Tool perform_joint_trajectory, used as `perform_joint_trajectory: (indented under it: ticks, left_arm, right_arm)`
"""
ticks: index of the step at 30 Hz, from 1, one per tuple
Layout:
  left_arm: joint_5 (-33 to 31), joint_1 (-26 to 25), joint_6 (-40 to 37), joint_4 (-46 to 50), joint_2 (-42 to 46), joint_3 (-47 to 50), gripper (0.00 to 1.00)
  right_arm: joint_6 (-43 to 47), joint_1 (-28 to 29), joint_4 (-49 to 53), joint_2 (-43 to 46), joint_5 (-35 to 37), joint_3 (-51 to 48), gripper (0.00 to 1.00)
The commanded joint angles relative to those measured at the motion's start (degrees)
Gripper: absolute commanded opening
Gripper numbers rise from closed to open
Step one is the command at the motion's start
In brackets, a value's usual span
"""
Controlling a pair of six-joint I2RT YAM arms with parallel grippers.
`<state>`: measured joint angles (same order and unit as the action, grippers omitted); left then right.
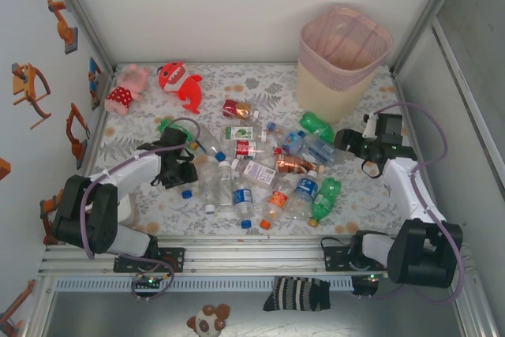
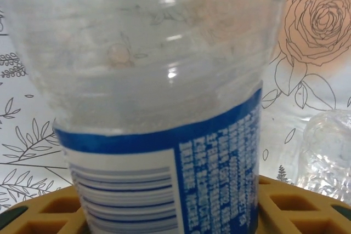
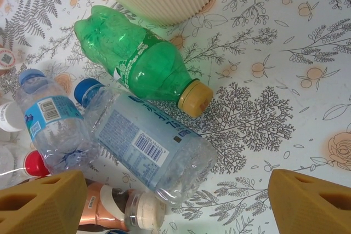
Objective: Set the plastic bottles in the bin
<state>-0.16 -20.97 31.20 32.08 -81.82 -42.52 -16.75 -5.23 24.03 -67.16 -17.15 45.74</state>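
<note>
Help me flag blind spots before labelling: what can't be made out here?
1. Left gripper grip: top view too small; in the left wrist view the blue-labelled bottle blocks the jaws.
2. That bottle's ends: cut off by the frame edges.
3. Bin floor: hidden by its own wall, top view.

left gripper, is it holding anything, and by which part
The left gripper isn't holding anything yet; it is still closing on a clear plastic bottle with a blue and white label, at its labelled section.
</note>
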Motion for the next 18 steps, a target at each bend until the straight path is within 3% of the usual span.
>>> perform_joint_trajectory:
  ticks: [1, 9, 15, 18]
  left_arm:
    - [-0.76, -0.26, -0.18, 0.78, 2.42, 1.12, 0.50]
    - [-0.53, -0.78, -1.66, 4.29, 11.13, -0.58, 0.48]
    - [5.81, -2.29, -5.38, 2.17, 20.21, -3.29, 0.45]
    - [9.97, -3.97, -7.18, -1.50, 23.67, -4.40, 0.45]
  right_arm:
    - [-0.72, -0.10, 2.57, 2.00, -0.73, 2.92, 0.84]
    - [-4.23, 0.87, 4.42, 5.17, -4.68, 5.26, 0.82]
    - [-7.28, 5.09, 4.25, 7.32, -7.73, 7.79, 0.81]
    - [-9.47, 9.87, 3.79, 7.82, -6.23, 9.26, 0.80]
